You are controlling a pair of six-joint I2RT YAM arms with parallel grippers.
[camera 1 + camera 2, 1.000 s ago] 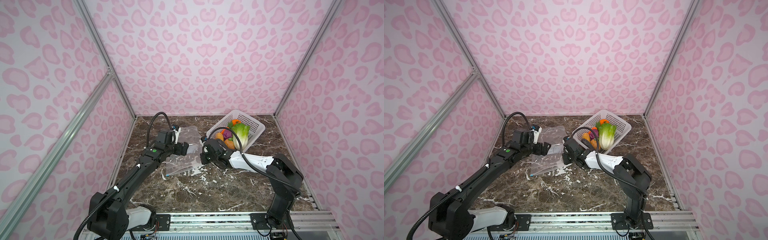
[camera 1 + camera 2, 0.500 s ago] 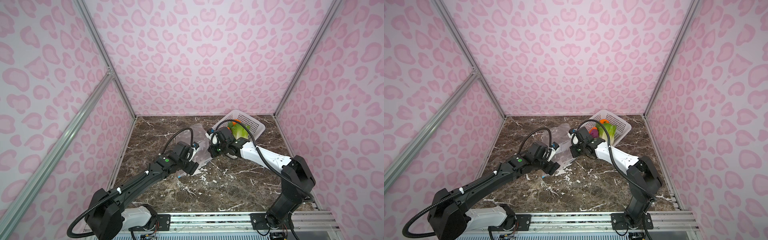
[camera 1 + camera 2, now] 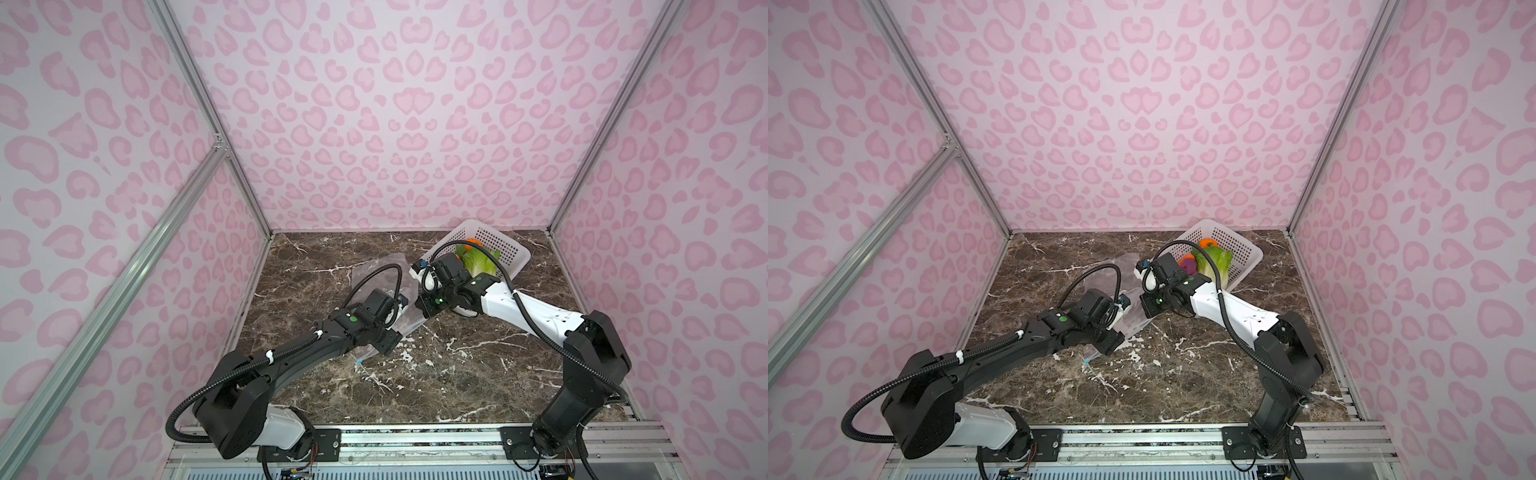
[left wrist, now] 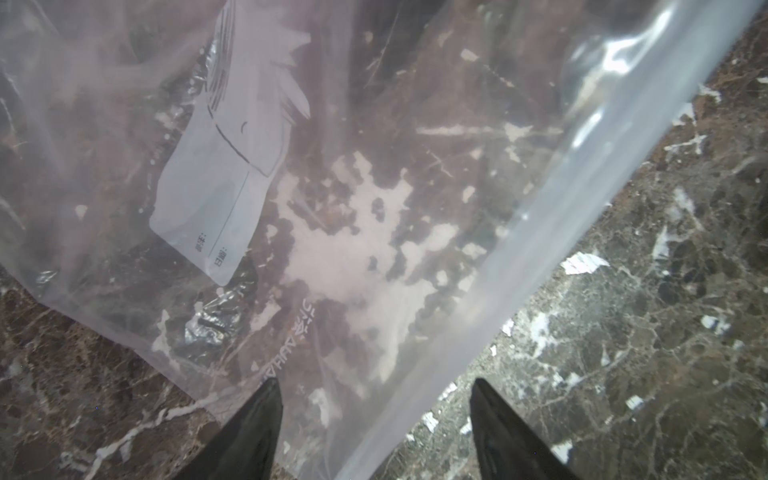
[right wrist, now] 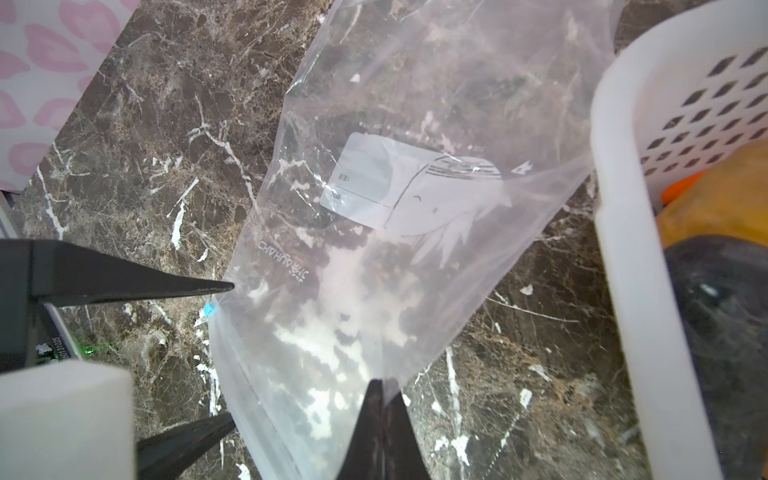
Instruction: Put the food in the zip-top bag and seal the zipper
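Right pincer (image 5: 380, 395) pinching zip-top bag (image 5: 415, 104) edge, left pincer (image 4: 376, 415) parted astride zipper (image 4: 540, 232), bag printed CHAHUA, whale label (image 5: 374, 183)

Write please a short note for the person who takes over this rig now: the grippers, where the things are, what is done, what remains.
Left gripper: open, jaws on either side of the zipper, near its blue slider.
Right gripper: shut on an edge of the zip-top bag.
Food: cabbage, orange piece and purple piece lie in the white basket; the bag is empty.
Done: bag gripped by one arm.
Left: load the food, then seal the zipper.
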